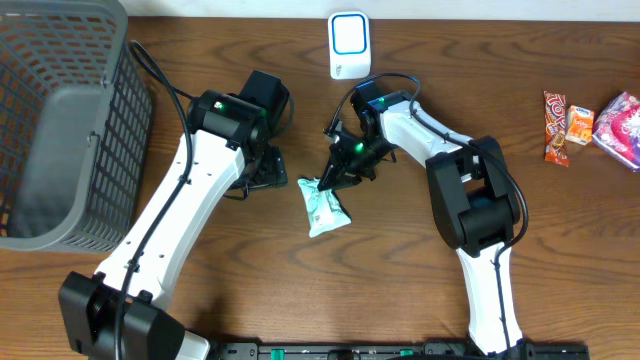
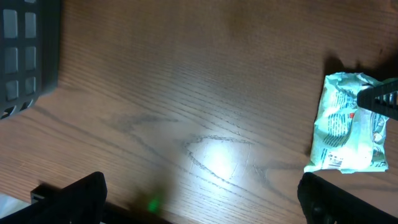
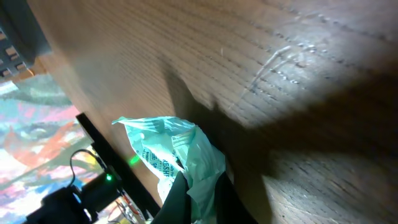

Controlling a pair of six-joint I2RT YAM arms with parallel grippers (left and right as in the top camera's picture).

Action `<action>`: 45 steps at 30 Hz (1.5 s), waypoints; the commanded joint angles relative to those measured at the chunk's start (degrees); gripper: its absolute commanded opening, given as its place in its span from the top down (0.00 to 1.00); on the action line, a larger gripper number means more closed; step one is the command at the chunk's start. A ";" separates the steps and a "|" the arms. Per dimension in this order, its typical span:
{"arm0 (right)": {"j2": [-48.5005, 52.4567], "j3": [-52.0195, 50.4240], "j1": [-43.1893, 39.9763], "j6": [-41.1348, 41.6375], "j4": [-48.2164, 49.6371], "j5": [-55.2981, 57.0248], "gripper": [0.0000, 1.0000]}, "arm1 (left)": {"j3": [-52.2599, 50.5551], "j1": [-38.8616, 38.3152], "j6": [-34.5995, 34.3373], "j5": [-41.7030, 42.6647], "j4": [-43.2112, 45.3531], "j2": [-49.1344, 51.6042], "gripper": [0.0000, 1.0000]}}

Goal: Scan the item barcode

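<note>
Centrally, we count one packet [image 1: 326,208], white with green print, near the middle of the bench [image 1: 500,60], between the two arms. Its upper end sits in the right claw [image 1: 335,172], which is clamped tight on that crumpled end; the right wrist view shows the film bunched in the pinch. We cannot tell whether the rest of the packet touches the wood. Near it on the left, apart from it, the left claw [image 1: 262,170] stands wide, its two dark fingers [image 2: 78,198] at the lower corners of its own view with bare wood between them. We count one white scanner [image 1: 350,45] at the far edge, well apart from the packet. One grey basket [image 1: 60,120] fills the left end. Three small snack packs [image 1: 579,126] lie close together at the right end, two orange and one pink.
</note>
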 commanded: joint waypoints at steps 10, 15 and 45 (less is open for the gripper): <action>-1.29 20.46 -6.14 8.81 -16.72 33.44 0.99 | 0.13 0.04 -0.68 -0.94 -0.37 0.44 0.02; -3.26 25.35 -4.68 17.73 -22.32 57.64 0.99 | 0.13 0.04 -0.68 -0.94 -0.37 0.44 0.02; -3.17 22.86 3.98 32.00 -16.55 62.34 0.29 | 0.13 0.04 -0.68 -0.94 -0.37 0.44 0.02</action>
